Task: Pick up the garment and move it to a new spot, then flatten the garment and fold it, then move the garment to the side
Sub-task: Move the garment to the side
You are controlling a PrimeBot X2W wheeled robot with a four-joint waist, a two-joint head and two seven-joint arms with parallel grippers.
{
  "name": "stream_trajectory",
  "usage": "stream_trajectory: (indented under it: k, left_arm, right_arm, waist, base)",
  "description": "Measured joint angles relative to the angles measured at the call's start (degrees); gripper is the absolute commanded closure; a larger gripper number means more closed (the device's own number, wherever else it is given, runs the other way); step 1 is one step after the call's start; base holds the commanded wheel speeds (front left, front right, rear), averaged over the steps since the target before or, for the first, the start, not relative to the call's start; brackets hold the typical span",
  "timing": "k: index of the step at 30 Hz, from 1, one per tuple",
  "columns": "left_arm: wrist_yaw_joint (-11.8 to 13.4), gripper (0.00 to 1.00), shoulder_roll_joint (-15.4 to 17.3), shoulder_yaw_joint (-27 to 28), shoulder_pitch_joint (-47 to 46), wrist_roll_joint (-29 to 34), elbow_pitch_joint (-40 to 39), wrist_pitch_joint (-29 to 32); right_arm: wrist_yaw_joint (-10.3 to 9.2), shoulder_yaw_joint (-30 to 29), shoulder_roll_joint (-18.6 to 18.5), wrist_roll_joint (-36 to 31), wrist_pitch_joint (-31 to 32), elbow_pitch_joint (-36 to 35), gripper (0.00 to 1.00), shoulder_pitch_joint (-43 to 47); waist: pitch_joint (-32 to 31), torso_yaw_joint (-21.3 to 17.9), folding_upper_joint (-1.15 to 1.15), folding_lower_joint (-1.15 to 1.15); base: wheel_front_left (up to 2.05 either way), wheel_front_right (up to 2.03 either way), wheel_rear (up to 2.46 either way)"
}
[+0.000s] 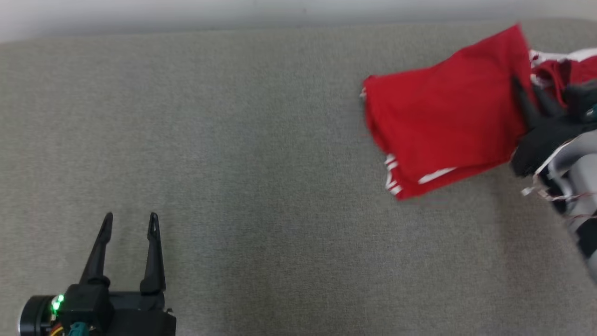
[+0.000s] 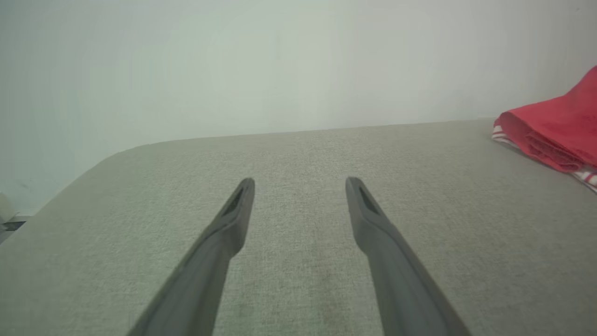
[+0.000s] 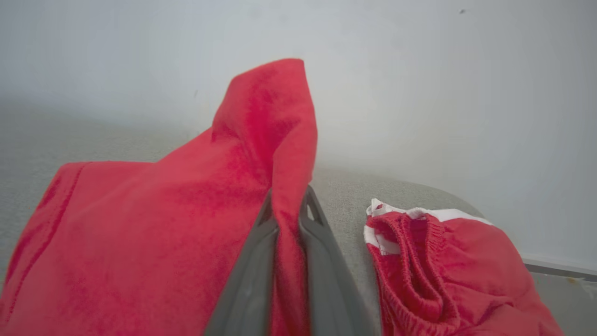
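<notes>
Folded red garment, white stripes at hem, right edge raised

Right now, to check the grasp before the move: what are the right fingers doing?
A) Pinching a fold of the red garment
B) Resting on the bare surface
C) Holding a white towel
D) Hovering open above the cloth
A: in the right wrist view the right fingers are closed on a raised fold of the garment.

Head view: looking steeply down on the table. Left wrist view: set low over the table, facing along the left tool toward the wall. Right wrist view: close behind the right tool, facing the wall. All three views share the red garment.
</notes>
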Motion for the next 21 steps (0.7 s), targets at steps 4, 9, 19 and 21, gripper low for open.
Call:
stream_trajectory:
  k: [4,9,19,21]
  left_arm:
    - [0.0,0.0,1.0,-0.3,-1.8,0.7,-2.1,0.0]
    - [0.0,0.0,2.6,-0.2,-4.3,1.3,-5.1,0.0]
    - [0.5,0.0,5.2,0.5,-6.4,2.6,-11.6,0.0]
    - [0.5,0.0,5.6,0.6,-6.5,2.6,-12.7,0.0]
  right_arm:
    - [0.0,-0.1,-5.2,0.6,0.0,-1.2,1.0,-2.9]
    - [0.0,-0.7,-10.5,1.4,0.6,-1.8,1.0,-7.2]
    - [0.0,-2.8,-18.1,1.2,2.1,1.2,1.0,-15.9]
    - [0.0,-2.5,-19.1,0.5,2.9,2.3,1.0,-16.8]
  waist:
    - [3.6,-1.4,0.0,0.0]
    - [8.0,-3.6,0.0,0.0]
    - [16.3,-7.5,0.0,0.0]
    - [17.7,-8.0,0.01,0.0]
  base:
    - [0.0,0.0,0.0]
    - [0.0,0.0,0.0]
    - [0.0,0.0,0.0]
    - [0.0,0.0,0.0]
